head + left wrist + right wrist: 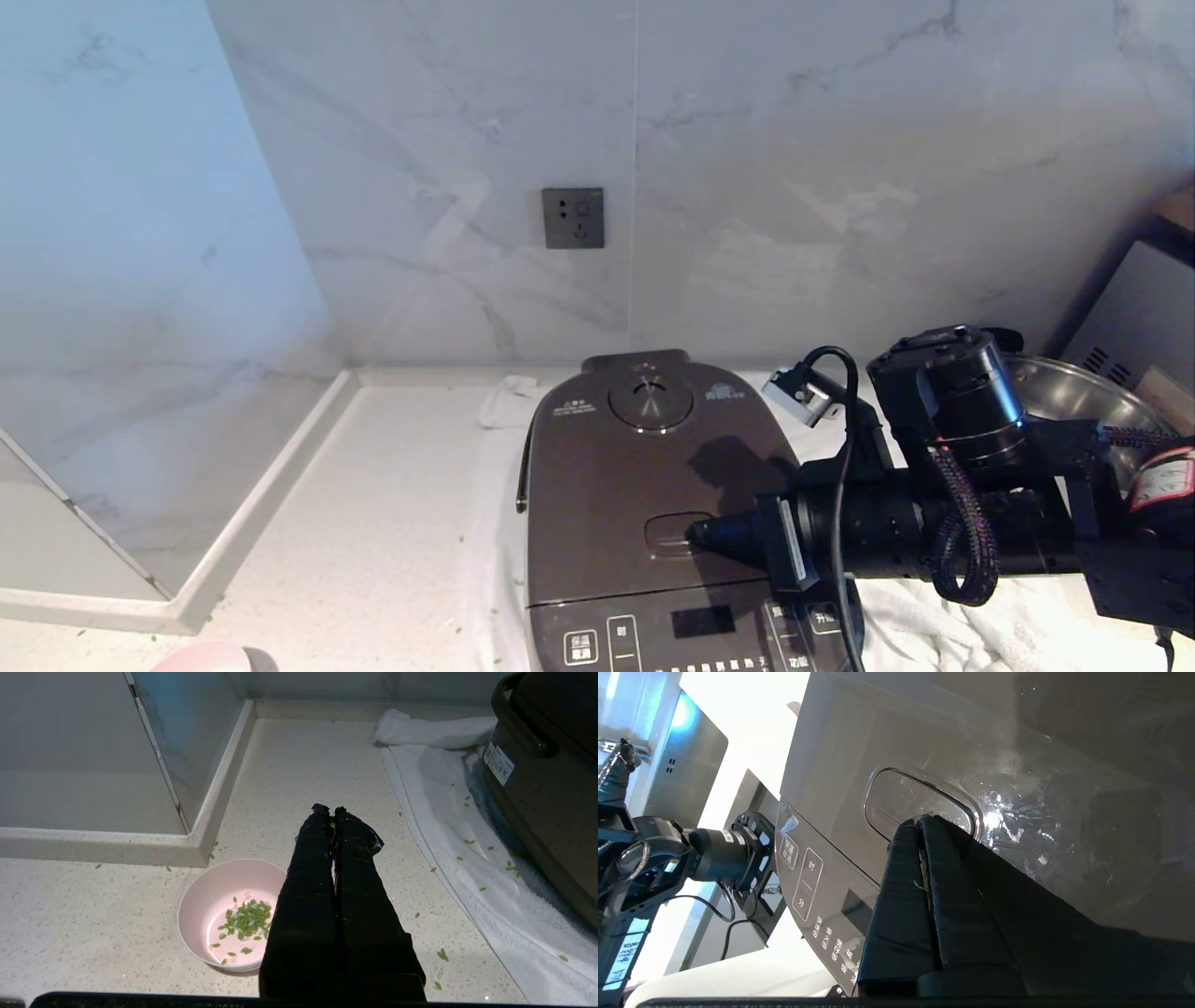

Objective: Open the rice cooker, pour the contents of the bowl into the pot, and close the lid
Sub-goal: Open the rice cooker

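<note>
Right gripper (698, 536) clenched, arm reaching level across the rice cooker (653, 504), tips on the lid's (635, 467) oval latch button (920, 802).

The rice cooker (644, 504) has its control panel (691, 635) cut by the head view's lower edge (button labels too small to read); the bowl (210, 658) shows only a rim there; the stainless pan (1074, 392) sits mostly behind the right arm (934, 523).
</note>
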`<state>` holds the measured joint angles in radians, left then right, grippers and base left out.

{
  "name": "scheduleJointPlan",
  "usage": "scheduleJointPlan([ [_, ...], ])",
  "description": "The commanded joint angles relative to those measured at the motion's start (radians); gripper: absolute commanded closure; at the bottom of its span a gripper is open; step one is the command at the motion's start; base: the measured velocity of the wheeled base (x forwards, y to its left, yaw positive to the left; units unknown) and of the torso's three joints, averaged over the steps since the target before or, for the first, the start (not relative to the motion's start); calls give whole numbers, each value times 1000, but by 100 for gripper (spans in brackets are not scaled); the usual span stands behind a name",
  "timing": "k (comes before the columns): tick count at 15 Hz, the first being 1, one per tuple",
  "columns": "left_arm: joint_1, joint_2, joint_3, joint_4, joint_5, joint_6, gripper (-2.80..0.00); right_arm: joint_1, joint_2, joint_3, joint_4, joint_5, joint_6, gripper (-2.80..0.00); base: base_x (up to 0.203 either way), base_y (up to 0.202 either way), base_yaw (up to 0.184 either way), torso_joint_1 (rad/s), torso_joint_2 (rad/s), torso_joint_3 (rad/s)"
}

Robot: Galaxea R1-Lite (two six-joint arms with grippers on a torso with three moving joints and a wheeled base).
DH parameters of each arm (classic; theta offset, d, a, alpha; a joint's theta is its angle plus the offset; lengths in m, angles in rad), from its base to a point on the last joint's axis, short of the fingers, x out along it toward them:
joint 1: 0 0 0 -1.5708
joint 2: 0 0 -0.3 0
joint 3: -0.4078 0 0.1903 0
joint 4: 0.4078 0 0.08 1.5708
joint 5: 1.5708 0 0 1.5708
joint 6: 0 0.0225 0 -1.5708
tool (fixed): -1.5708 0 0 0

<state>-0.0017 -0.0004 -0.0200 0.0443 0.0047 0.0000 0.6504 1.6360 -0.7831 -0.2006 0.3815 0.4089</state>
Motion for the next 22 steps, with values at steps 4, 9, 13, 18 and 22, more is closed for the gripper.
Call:
scheduleJointPlan([
  [4,0,0,0,0,0,0,0,1,1,38,-20,1,1,0,0,0,0,0,0,0],
  [9,0,0,0,0,0,0,0,1,-76,1,-28,-7,1,0,0,0,0,0,0,0],
  [13,0,0,0,0,0,0,0,2,-160,-46,41,-13,-1,0,0,0,0,0,0,0],
  [18,0,0,0,0,1,0,0,-5,-251,-50,30,-14,-58,0,0,0,0,0,0,0],
  [22,2,0,0,0,1,0,0,-6,-302,-90,15,-18,-127,0,0,0,0,0,0,0],
])
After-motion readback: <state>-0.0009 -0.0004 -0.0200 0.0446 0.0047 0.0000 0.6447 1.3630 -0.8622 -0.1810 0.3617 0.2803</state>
